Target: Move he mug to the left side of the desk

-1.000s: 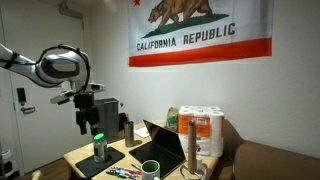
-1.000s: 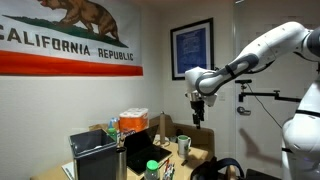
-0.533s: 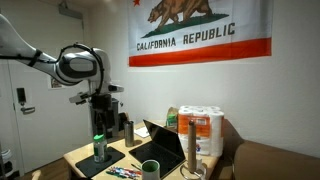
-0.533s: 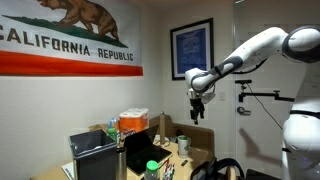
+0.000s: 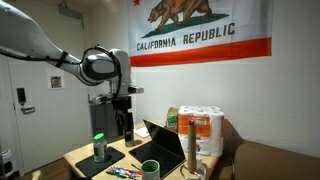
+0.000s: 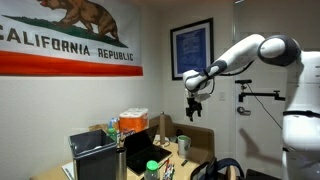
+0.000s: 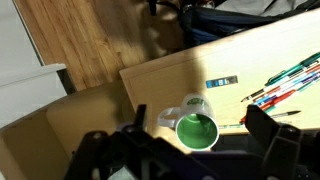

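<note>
Mug [image 5: 150,169]: stands upright at the front edge of the desk [image 5: 76,156] in an exterior view, long axis vertical, mouth up; handle direction too small to tell. Just behind it, an open black laptop [image 5: 162,148]; beside it along the same edge, scattered pens [image 5: 122,172]; toward the end corner, a green-lidded jar [image 5: 99,147]. Gripper [image 5: 124,125]: hangs high up, roughly above the mug, fingers [image 7: 285,150] spread wide in the wrist view, holding nothing

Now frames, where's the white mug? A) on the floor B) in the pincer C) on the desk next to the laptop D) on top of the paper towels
C: the white mug sits on the desk beside the laptop, while the pincer hangs above the desk, empty.
</note>
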`<move>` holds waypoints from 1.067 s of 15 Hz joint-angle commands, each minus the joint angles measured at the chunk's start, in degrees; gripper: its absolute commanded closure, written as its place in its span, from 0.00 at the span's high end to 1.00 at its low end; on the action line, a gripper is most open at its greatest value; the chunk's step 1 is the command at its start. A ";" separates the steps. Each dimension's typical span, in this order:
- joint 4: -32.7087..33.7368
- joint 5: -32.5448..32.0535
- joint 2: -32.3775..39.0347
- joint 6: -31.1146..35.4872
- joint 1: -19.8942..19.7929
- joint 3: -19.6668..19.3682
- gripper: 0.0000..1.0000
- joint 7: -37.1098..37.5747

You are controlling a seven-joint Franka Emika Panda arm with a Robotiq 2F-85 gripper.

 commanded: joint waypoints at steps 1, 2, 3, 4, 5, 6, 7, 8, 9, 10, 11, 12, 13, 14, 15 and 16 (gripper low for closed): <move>5.34 -1.60 4.91 -0.83 -1.41 -1.07 1.00 -6.26; 6.45 -1.67 5.96 -1.43 -1.70 -1.31 1.00 -10.32; 7.41 -2.21 6.89 -1.94 -1.93 -1.47 1.00 -14.06; 8.15 -1.89 7.49 -2.48 -2.17 -1.47 1.00 -18.13; 8.11 -1.10 7.51 -2.22 -2.35 -1.31 1.00 -21.85; 7.58 -0.91 6.87 -2.10 -2.38 -0.97 1.00 -25.01; 6.48 -1.35 5.89 -1.89 -2.20 -0.66 1.00 -27.67; 3.95 -2.22 3.68 -0.27 -1.86 -0.32 1.00 -29.86; 6.22 -1.43 6.66 -0.41 -2.28 -0.91 1.00 -25.81; 6.00 -1.43 6.29 -0.41 -2.17 -0.65 1.00 -27.59; 5.83 -1.46 5.95 -0.41 -2.07 -0.45 1.00 -28.24; 5.71 -1.48 5.67 -0.41 -1.97 -0.33 1.00 -28.63; 5.65 -1.48 5.51 -0.41 -1.91 -0.29 1.00 -28.91; 5.59 -1.49 5.44 -0.41 -1.91 -0.29 1.00 -28.95; 6.66 -0.35 6.59 -1.28 -2.40 -0.50 1.00 -32.86; 7.11 -0.25 7.40 -0.86 -2.75 -0.65 1.00 -35.52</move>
